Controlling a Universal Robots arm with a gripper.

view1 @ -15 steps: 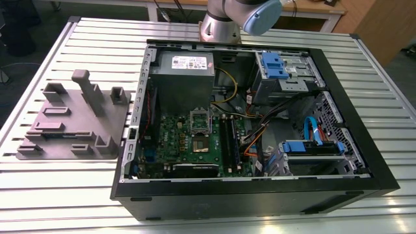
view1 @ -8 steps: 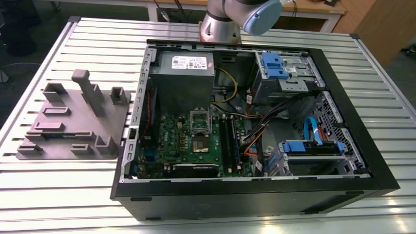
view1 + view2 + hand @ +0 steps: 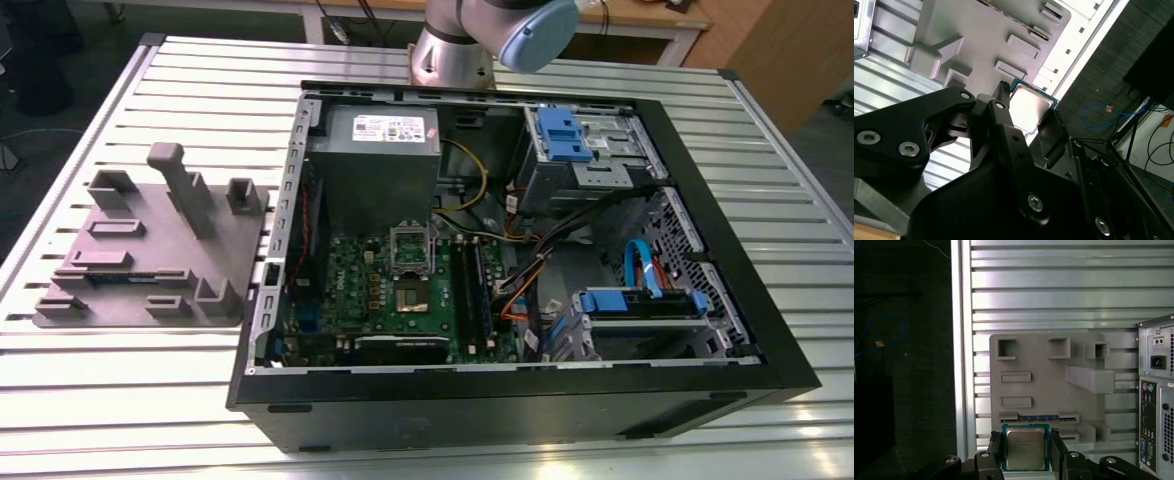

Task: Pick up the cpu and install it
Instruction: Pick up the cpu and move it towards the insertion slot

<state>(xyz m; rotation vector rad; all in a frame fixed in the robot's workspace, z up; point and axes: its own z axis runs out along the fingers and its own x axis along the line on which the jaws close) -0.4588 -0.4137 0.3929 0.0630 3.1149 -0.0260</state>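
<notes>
Slatted metal table carries grey plastic fixture tray. Black claw clamps small silvery square cpu; chip's lower edge in view.

Exterior view: set high and well back from the bench, tilted down at a slant. The whole open computer case is taken in, with the grey fixture tray at the exterior view's left and the arm at the far edge.
First wrist view: aimed straight down past the hand from well above the fixture tray. The case's rear panel is caught at the edge.
Second wrist view: placed close behind the hand, aimed obliquely along its dark fingers, which are seen very near.
Shared by all views: fixture tray, slatted bench.
Shared by both wrist views: the cpu clamped in the hand.
</notes>
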